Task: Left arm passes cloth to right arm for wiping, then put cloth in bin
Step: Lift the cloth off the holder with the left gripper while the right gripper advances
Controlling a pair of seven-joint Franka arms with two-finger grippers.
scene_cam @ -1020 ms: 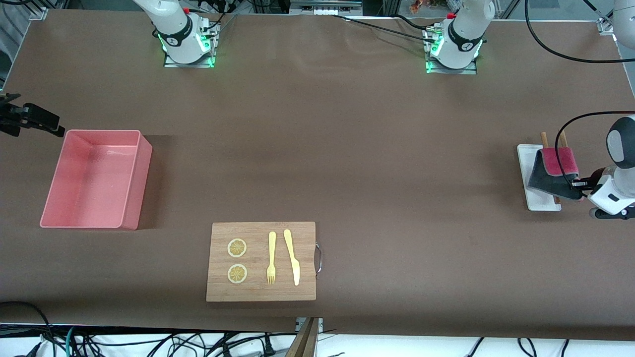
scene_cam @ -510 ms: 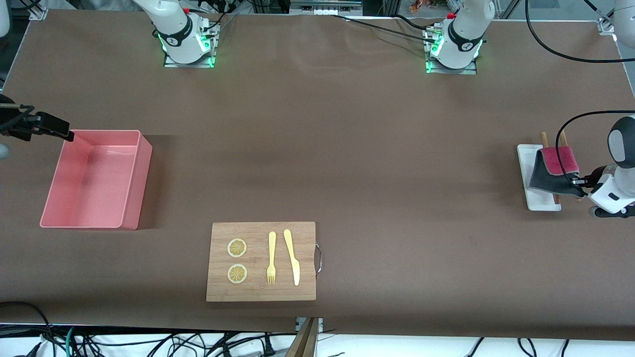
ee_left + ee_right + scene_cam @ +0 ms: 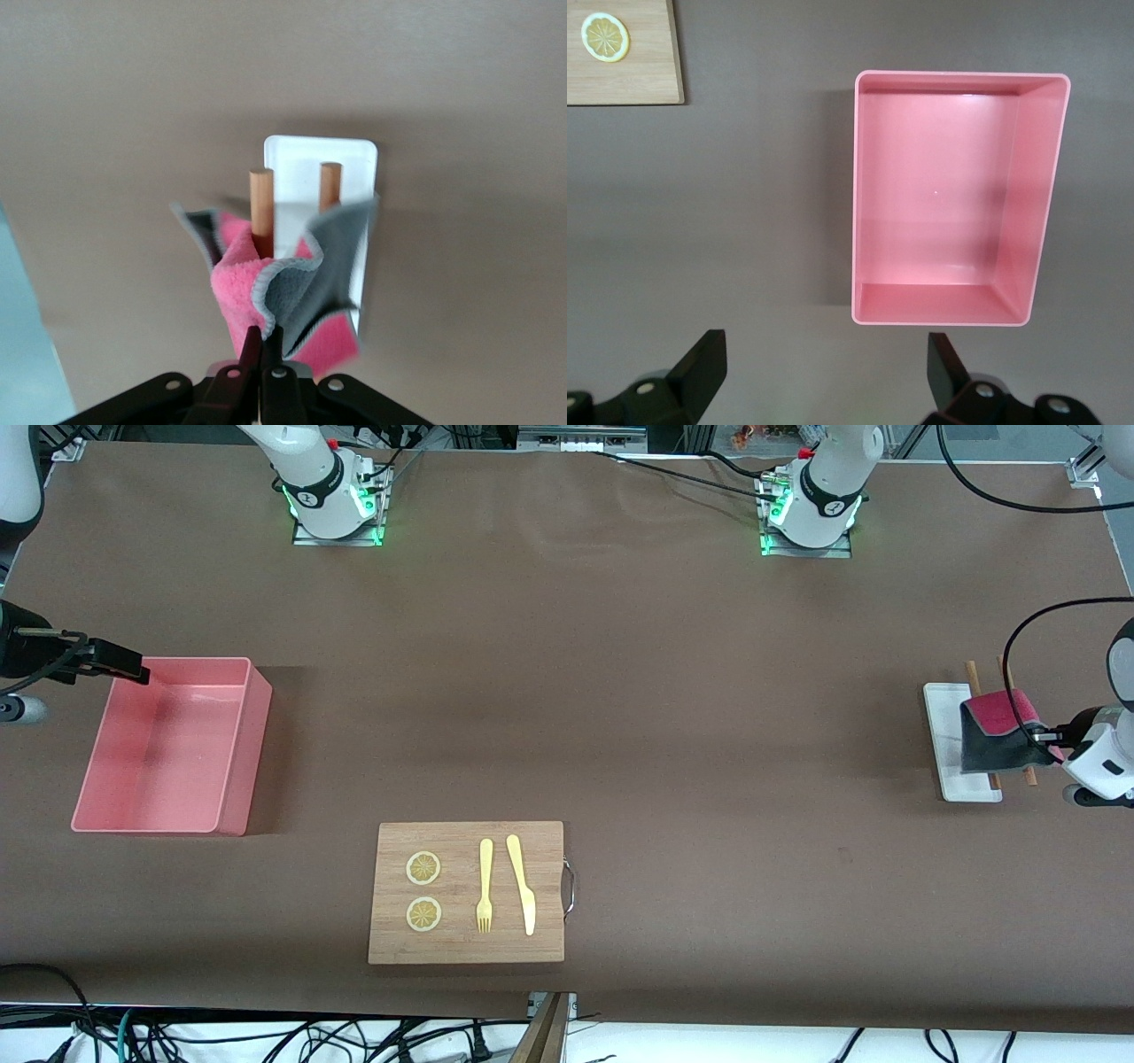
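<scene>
The left gripper (image 3: 263, 341) has its fingers clamped on one edge of the cloth (image 3: 999, 731), so the cloth hangs over the white tray (image 3: 942, 726) at about 3 o'clock on the desk (image 3: 620, 691), above two wooden sticks (image 3: 261, 199). I judge this high hold is for work at the tray. The right gripper (image 3: 824, 372), fingers wide apart, hovers over the desk just beside the pink bin (image 3: 173, 744) at 9 o'clock. The cutting board (image 3: 467, 892) lies at 6 o'clock.
</scene>
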